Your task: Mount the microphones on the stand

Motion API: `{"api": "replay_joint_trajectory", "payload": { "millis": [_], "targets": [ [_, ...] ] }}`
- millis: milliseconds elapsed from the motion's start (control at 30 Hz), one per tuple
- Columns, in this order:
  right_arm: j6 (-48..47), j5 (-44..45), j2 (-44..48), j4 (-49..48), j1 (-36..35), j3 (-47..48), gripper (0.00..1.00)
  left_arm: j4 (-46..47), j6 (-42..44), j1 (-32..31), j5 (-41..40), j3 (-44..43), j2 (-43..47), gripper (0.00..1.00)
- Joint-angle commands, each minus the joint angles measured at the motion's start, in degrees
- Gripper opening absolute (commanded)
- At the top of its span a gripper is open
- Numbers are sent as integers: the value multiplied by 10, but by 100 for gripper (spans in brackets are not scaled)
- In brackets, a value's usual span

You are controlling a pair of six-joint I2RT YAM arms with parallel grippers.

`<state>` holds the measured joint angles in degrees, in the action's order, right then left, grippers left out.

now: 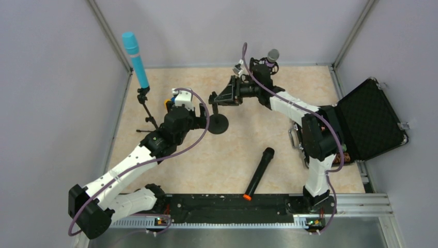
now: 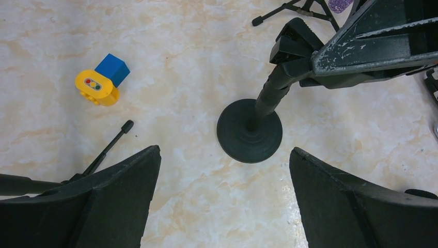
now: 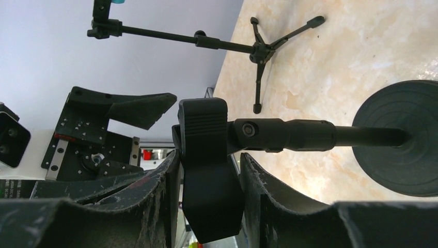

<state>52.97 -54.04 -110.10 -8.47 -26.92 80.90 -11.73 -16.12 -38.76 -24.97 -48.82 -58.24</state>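
Right gripper (image 3: 209, 170) clamps the stand clip (image 3: 202, 129) | left gripper (image 2: 223, 155) gapes wide over the round base (image 2: 258, 147) | black microphone (image 1: 259, 173) lies flat | purple microphone (image 1: 272, 55) apparently mounted behind

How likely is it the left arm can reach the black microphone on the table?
Probably yes: the left tool is open and empty, and the black microphone lies alone on the table, nothing over it. The right tool is shut on the stand clip.
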Motion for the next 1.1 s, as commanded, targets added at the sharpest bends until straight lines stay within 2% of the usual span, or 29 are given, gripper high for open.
{"api": "replay_joint_trajectory", "payload": {
  "millis": [0, 367, 567, 700, 833, 1067],
  "targets": [
    [-100, 29, -34, 164, 12, 48, 0, 2, 13, 2, -10, -12, 1, 99],
    [-199, 45, -95, 355, 16, 150, 0, 0, 19, 2, -1, -23, -15, 99],
    [-268, 95, -119, 463, 17, 226, 0, -1, 20, 1, 1, -25, -20, 99],
    [-281, 86, -125, 482, 16, 244, 6, -1, 20, 1, 2, -26, -24, 99],
    [-289, 71, -121, 482, 17, 246, 21, -2, 20, 1, 3, -27, -23, 99],
    [-300, 75, -90, 462, 18, 250, 76, -1, 17, 1, 2, -25, -19, 99]
  ]
}}
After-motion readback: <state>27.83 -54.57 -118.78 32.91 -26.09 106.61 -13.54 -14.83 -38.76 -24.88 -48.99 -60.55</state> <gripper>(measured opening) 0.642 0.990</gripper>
